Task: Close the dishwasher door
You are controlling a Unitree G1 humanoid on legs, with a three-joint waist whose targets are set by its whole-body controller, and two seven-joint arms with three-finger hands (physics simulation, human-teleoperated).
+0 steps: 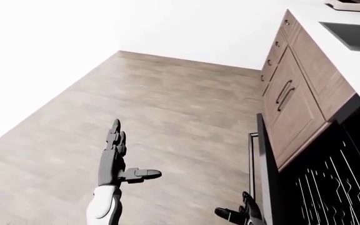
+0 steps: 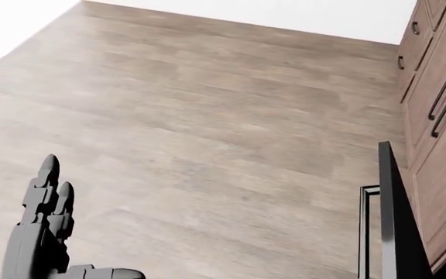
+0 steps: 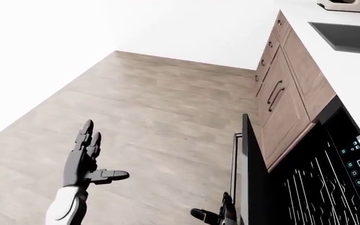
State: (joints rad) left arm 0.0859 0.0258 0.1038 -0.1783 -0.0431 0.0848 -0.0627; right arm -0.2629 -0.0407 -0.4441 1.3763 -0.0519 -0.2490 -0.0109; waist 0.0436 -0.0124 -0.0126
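Dishwasher door hanging open at the right, right hand low beside it.

Left-eye view: the dishwasher door stands edge-on at lower right, swung out from the dark rack interior, its handle facing the floor. The right hand, at the bottom edge, looks spread, just beside the door's outer face, probably placed to push. The left hand is lower left, fingers wide, holding nothing, well apart, likely for balance. Head view: door at lower right, cabinets above. Right-eye view: nearly the same; sink at upper right.
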